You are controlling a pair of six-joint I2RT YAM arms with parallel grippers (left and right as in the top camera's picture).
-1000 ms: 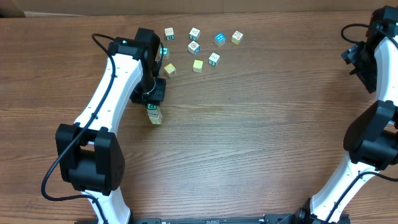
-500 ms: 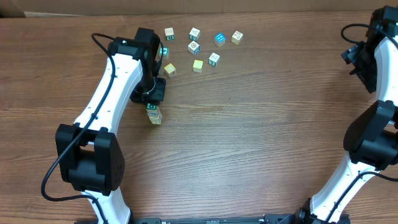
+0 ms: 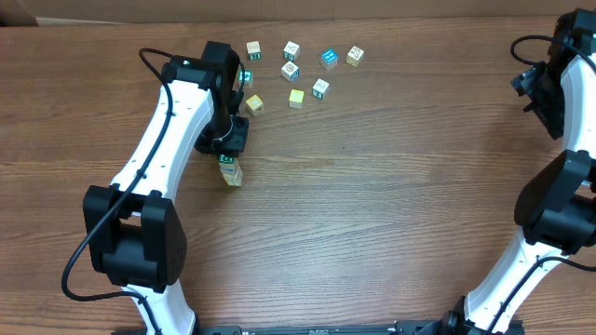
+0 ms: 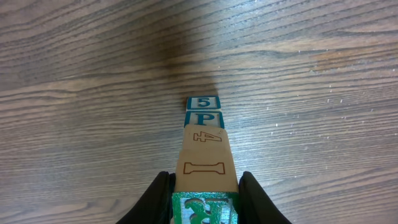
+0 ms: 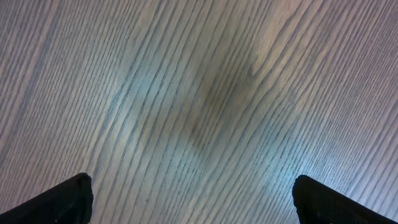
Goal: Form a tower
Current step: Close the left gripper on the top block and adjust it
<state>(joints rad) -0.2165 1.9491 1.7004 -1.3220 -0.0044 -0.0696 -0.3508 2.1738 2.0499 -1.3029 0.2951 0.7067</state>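
Note:
The tower stands on the table just below my left wrist. In the left wrist view I look down its side: blue "5" and "P" cubes at the bottom, cream "4" and "I" cubes above them, the "I" cube on top with a green upper face. My left gripper is shut on that top cube, one black finger on each side. From overhead the left gripper hangs right over the stack. My right gripper stands open over bare wood, far off at the right edge.
Several loose letter cubes lie behind the tower, among them a blue one, a yellow one and a cream one. The left arm slants across the left half of the table.
The left jaws have closed the last bit onto the top cube. The tower and both arms stay where they were.

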